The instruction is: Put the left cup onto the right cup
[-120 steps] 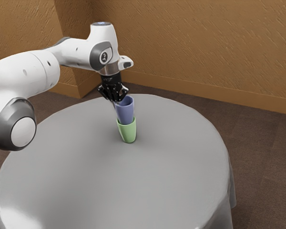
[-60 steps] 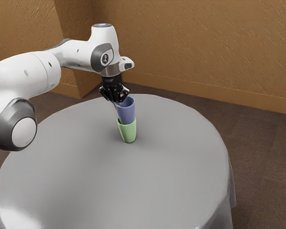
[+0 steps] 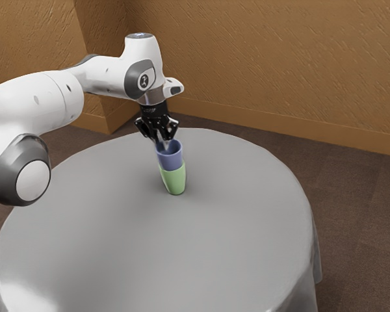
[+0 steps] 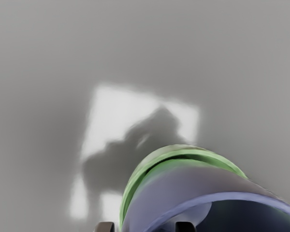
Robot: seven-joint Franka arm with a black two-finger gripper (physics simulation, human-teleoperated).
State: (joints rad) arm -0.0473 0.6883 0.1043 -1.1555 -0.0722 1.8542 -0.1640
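The blue cup (image 3: 171,156), nested in the green cup (image 3: 175,181), looks light, stiff and best held by its rim; our gripper (image 3: 162,139) stands at that rim.

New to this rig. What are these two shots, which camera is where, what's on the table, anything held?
A simulated white robot arm with a black two-finger gripper works at a round table under grey cloth. The exterior view comes from a camera beside the arm; the wrist view comes from a camera on the hand, looking down. On the table stands a green cup with a blue cup nested in it. The gripper is at the blue cup's rim; whether it grips the cup I cannot tell.
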